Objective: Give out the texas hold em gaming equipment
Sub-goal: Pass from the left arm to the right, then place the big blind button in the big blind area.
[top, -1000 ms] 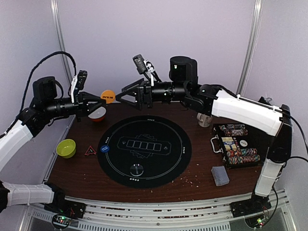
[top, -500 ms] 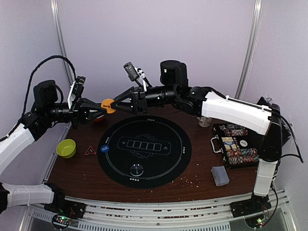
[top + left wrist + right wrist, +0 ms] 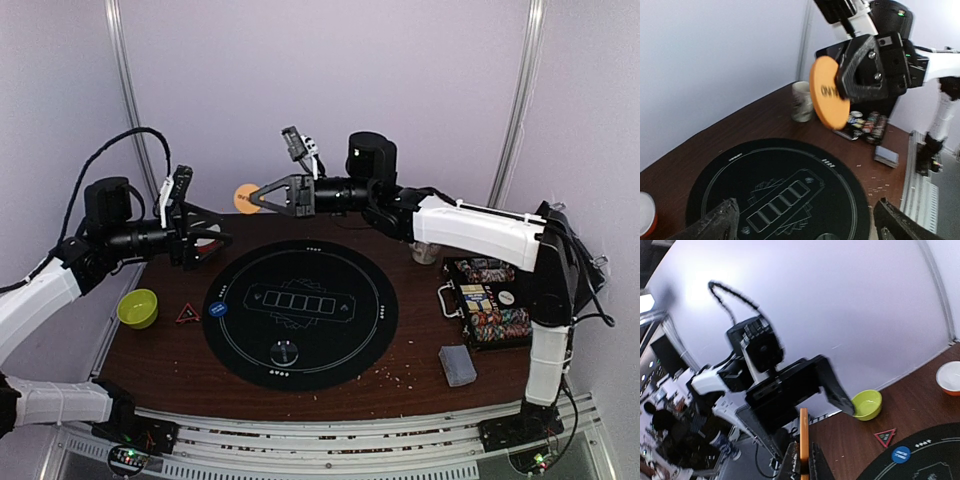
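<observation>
One round orange disc, dark lettering, pinched in right hand, left hand spread wide

Matt orange plastic disc, smooth dark wood-grain table, matt black round mat, glossy lime plastic bowl

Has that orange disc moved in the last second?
Yes. The orange disc has shifted right, toward the black mat's centre line, now pinched in the right gripper.
</observation>
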`<action>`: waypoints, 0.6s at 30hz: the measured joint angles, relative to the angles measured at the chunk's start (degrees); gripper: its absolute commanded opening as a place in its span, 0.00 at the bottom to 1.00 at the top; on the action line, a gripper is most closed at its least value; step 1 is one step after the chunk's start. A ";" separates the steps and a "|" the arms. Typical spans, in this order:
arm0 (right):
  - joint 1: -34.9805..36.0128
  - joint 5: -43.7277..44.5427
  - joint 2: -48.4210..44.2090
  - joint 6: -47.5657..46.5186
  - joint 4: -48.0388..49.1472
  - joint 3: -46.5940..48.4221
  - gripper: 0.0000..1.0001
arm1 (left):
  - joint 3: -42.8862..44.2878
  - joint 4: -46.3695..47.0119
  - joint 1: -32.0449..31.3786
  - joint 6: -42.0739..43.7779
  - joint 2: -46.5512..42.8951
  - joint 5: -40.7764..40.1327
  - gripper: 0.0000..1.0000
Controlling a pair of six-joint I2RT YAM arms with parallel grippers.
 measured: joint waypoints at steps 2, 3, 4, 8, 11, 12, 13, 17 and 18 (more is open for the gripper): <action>-3.89 2.43 2.43 5.60 3.67 -1.09 0.00 | -0.81 -0.31 0.00 -0.94 1.70 -8.50 0.98; -5.88 4.22 4.17 8.09 4.87 -1.36 0.00 | -1.05 -0.37 0.00 -1.40 3.04 -12.55 0.98; -7.80 6.14 6.38 10.80 5.97 -1.55 0.00 | -1.22 -0.46 0.00 -1.70 4.66 -16.81 0.98; -13.31 13.68 15.93 17.22 5.51 -1.29 0.00 | -1.27 -0.81 0.00 -2.56 11.02 -28.44 0.98; -14.01 18.97 22.08 18.91 0.52 1.29 0.00 | -1.27 -0.83 0.00 -2.51 14.25 -34.03 0.98; -13.81 20.44 23.80 19.65 -1.11 2.19 0.00 | -1.27 -0.81 0.00 -2.40 15.02 -35.45 0.98; -13.53 21.75 25.33 20.37 -2.56 3.02 0.00 | -1.27 -0.81 0.00 -2.27 15.78 -36.76 0.98; -12.90 25.42 30.38 22.67 -7.39 7.76 0.00 | -1.27 -0.76 0.00 -1.22 17.66 -40.57 0.98; -12.70 26.27 32.13 23.39 -8.33 10.16 0.00 | -1.27 -0.74 0.00 -0.87 17.94 -41.35 0.98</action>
